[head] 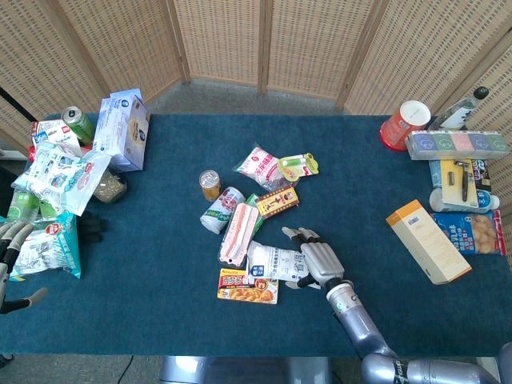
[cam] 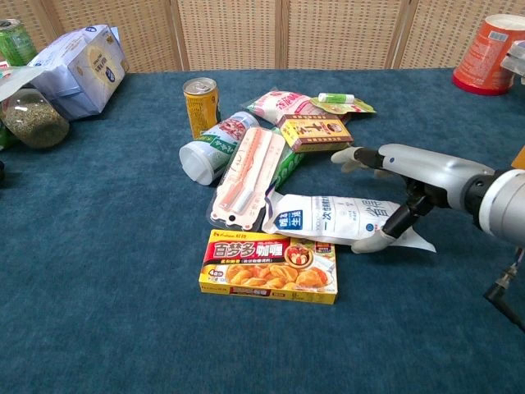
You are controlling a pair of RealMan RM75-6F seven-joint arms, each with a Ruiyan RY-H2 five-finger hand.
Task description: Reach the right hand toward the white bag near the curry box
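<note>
The white bag (head: 276, 262) (cam: 328, 217) lies flat in mid-table, just behind the yellow curry box (head: 249, 286) (cam: 269, 267). My right hand (head: 317, 261) (cam: 408, 180) hovers over the bag's right end. Its fingers (cam: 354, 157) are stretched out and apart above the bag. The thumb (cam: 373, 240) touches the bag's near right edge. Nothing is gripped. My left hand (head: 10, 244) sits at the far left edge of the head view, fingers apart and empty, beside a blue-white packet (head: 53, 244).
Behind the bag lie a pink-striped packet (head: 238, 234) (cam: 246, 172), a yellow can (head: 210, 184) (cam: 199, 104), a white bottle (cam: 209, 148) and a small red-yellow box (cam: 315, 131). An orange-white carton (head: 428, 241) lies to the right. Boxes and bags crowd both table ends.
</note>
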